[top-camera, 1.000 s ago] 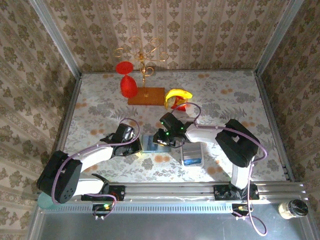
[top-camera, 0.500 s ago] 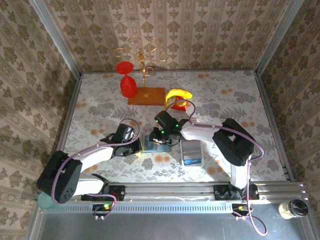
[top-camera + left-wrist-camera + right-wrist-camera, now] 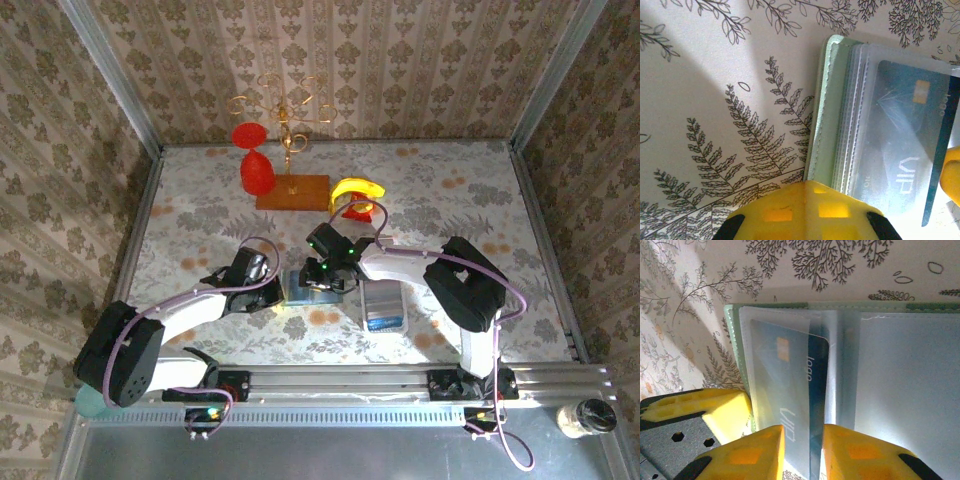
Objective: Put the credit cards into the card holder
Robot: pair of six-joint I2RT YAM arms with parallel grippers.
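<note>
1. Nearest the arm bases, the left gripper (image 3: 807,212) was closed, its tip pressing the green edge of the card holder (image 3: 821,125) onto the table (image 3: 715,75).
2. Just beyond, the right gripper (image 3: 804,452) pinched the blue credit card (image 3: 818,390), whose long axis pointed away from its fingers, mostly under a clear sleeve (image 3: 767,355).
3. Seating the card looked like the right arm's job.

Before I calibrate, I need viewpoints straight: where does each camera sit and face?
Top external: above and behind the bases, facing down at the table; left arm and right arm meet at the holder.
Left wrist: on the left arm, looking down at the holder's green edge; own yellow finger at bottom.
Right wrist: on the right arm, looking down at the card in its sleeve; own fingers flank it.
Shared: both wrist views show holder and card.
</note>
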